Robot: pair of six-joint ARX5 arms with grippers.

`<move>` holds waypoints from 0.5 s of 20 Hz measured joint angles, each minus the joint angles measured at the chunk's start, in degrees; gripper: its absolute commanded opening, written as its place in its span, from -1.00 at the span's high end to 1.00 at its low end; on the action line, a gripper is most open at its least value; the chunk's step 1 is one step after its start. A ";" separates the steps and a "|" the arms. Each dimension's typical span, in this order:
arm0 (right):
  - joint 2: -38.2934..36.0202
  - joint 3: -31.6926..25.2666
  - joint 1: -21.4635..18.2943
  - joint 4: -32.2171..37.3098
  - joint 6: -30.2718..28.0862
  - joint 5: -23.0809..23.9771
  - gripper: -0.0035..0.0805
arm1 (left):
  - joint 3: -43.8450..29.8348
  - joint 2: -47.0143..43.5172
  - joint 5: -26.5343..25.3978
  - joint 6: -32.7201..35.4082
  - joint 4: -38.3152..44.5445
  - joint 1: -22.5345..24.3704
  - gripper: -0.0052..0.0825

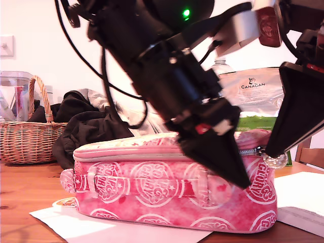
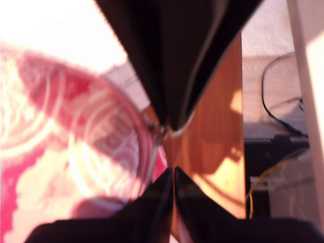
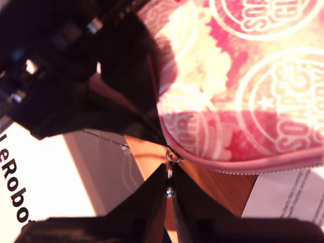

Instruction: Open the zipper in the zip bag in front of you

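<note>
The pink zip bag (image 1: 152,187) with white round logos lies on the wooden table (image 1: 25,197). Its zipper (image 1: 131,156) runs just under the top panel and ends in a metal pull with a ring (image 1: 276,161) at the corner on the exterior view's right. Two black arms converge on that corner; I cannot tell which is which there. My second gripper (image 3: 168,178) is shut on the zipper pull (image 3: 170,158) beside the bag (image 3: 243,76). My first gripper (image 2: 173,169) is shut with nothing seen in it, a short way from the pull (image 2: 160,132) and the bag (image 2: 61,152).
A wicker basket (image 1: 28,136) and dark clothing (image 1: 86,129) sit behind the bag on the exterior view's left. A silver-green foil pouch (image 1: 258,96) stands behind it on the right. White papers (image 1: 116,230) lie under the bag, more paper (image 1: 304,200) beside it.
</note>
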 measured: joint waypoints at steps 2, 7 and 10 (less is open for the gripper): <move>0.00 0.02 0.26 0.17 0.02 -0.02 0.95 | -0.02 -1.57 -0.83 -0.04 -1.05 0.04 0.93; 0.00 0.07 0.63 0.31 0.00 -0.42 0.95 | -0.04 -7.43 -5.46 -0.20 -7.50 0.63 0.93; 0.00 0.07 0.63 0.33 0.22 -0.46 0.95 | -0.04 -7.80 -5.92 -0.87 -9.14 1.57 0.93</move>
